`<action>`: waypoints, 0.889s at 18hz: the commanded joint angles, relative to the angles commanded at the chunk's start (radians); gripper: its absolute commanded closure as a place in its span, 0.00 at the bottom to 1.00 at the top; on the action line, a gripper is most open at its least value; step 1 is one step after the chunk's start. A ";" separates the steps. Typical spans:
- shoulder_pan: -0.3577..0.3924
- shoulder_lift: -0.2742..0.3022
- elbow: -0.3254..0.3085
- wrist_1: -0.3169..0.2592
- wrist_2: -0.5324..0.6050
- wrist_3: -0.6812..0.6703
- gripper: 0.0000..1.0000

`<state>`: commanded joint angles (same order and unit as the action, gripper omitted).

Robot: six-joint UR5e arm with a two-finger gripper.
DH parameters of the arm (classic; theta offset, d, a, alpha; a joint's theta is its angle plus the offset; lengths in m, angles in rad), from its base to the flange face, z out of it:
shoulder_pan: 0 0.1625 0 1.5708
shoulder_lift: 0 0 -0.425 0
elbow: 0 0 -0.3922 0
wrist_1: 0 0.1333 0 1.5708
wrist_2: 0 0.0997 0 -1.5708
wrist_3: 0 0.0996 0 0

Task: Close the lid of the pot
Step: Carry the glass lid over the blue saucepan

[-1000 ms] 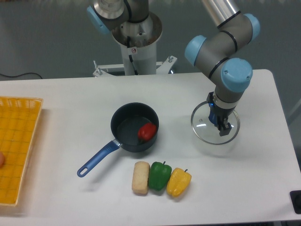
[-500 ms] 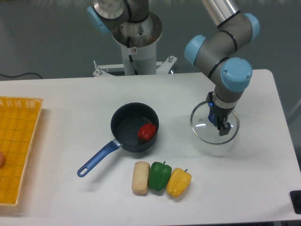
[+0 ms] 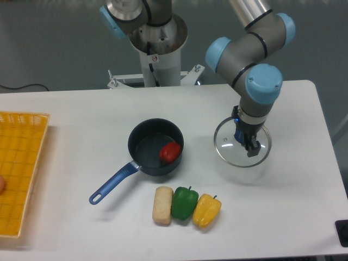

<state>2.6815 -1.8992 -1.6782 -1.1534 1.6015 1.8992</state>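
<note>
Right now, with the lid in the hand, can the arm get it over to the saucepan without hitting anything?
Probably yes. The hand is over the glass lid, apparently gripping its knob, and only bare table lies between it and the saucepan. The peppers and the beige block sit nearer the camera, off that line.

- Bright, even light from overhead falls on the white counter (image 3: 81,114).
- Shadows are soft and short (a faint one lies beside the dark navy round saucepan (image 3: 155,147)).
- Small white glints sit on the round transparent glass lid (image 3: 241,147).
- Focus is mildly soft throughout; the edges show little distortion.
</note>
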 joint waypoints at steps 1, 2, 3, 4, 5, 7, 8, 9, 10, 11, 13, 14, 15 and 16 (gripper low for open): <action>-0.014 0.005 0.000 -0.008 -0.002 -0.011 0.72; -0.026 0.008 -0.002 -0.011 -0.002 -0.026 0.72; -0.040 0.011 -0.006 -0.011 -0.002 -0.052 0.72; -0.058 0.017 -0.009 -0.011 -0.002 -0.078 0.72; -0.075 0.022 -0.014 -0.011 -0.003 -0.101 0.72; -0.107 0.032 -0.024 -0.011 -0.021 -0.156 0.72; -0.118 0.043 -0.032 -0.009 -0.038 -0.182 0.72; -0.130 0.046 -0.038 -0.009 -0.054 -0.204 0.72; -0.147 0.052 -0.043 -0.008 -0.063 -0.230 0.72; -0.163 0.060 -0.048 -0.006 -0.069 -0.259 0.72; -0.195 0.068 -0.064 -0.002 -0.072 -0.308 0.72; -0.212 0.074 -0.066 -0.002 -0.072 -0.328 0.72; -0.224 0.078 -0.074 0.000 -0.074 -0.345 0.72; -0.235 0.084 -0.078 0.000 -0.080 -0.366 0.72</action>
<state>2.4468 -1.8148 -1.7564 -1.1536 1.5218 1.5327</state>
